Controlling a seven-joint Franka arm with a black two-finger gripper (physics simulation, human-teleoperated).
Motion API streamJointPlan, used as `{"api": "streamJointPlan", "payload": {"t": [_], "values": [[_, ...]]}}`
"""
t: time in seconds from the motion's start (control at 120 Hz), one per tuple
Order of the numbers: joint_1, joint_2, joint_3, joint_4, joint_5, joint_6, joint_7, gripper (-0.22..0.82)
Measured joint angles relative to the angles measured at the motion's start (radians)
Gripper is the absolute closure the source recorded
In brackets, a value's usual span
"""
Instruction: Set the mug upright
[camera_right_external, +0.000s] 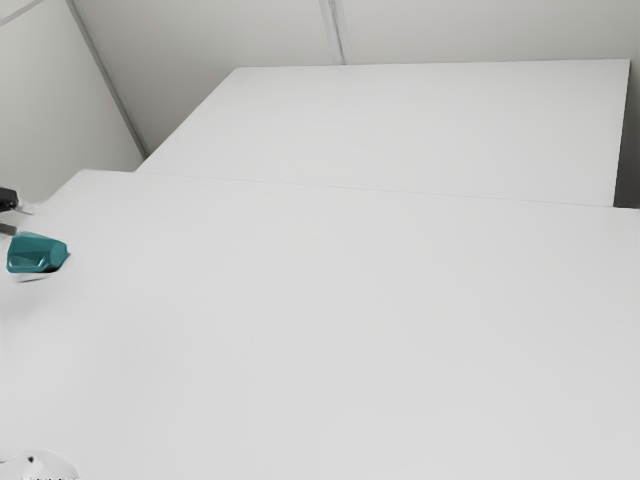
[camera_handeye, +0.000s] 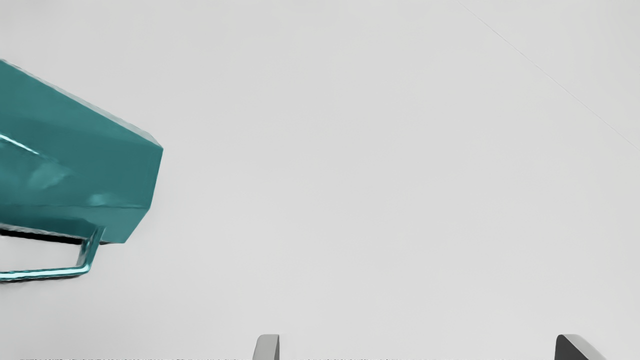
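The teal mug (camera_right_external: 36, 254) lies on its side near the exterior view's left edge, on the white table. Just above and behind it there, the black gripper (camera_right_external: 14, 214) comes in from that edge, partly cut off. The wrist view has part of the mug (camera_handeye: 75, 165) with its handle resting low at its side; the rest of the mug is cut off. In that view the gripper (camera_handeye: 417, 345) stands open, its fingertips wide apart over bare table, with the mug outside them.
The white table (camera_right_external: 330, 320) stretches toward the exterior view's right. Behind it stands another white surface (camera_right_external: 400, 130), with pale walls around. A white rounded object (camera_right_external: 40, 467) shows at the exterior view's bottom left corner.
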Motion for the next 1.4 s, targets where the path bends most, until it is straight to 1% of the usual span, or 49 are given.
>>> {"api": "streamJointPlan", "payload": {"t": [0.05, 0.117, 0.208, 0.3, 0.35, 0.467, 0.667, 0.967, 1.075, 1.183, 1.4], "values": [[0.037, 0.06, -0.001, 0.072, -0.008, -0.032, 0.082, 0.0], [0.057, 0.139, -0.006, 0.162, 0.005, -0.07, 0.182, 0.0], [0.07, 0.191, -0.009, 0.222, 0.029, -0.094, 0.307, 0.0], [0.066, 0.229, -0.009, 0.246, 0.036, -0.075, 0.418, 0.0], [0.066, 0.279, -0.012, 0.298, 0.032, -0.063, 0.472, 0.0], [0.072, 0.369, -0.054, 0.376, 0.027, -0.016, 0.581, 0.0], [0.073, 0.506, -0.095, 0.46, 0.024, 0.063, 0.725, 0.0], [0.096, 0.569, -0.162, 0.467, -0.004, 0.153, 0.868, 0.0], [0.098, 0.575, -0.168, 0.459, -0.045, 0.164, 0.905, 0.0], [0.103, 0.574, -0.168, 0.418, -0.085, 0.172, 0.936, 0.01], [0.113, 0.569, -0.167, 0.373, -0.113, 0.183, 0.983, 0.02]]}}
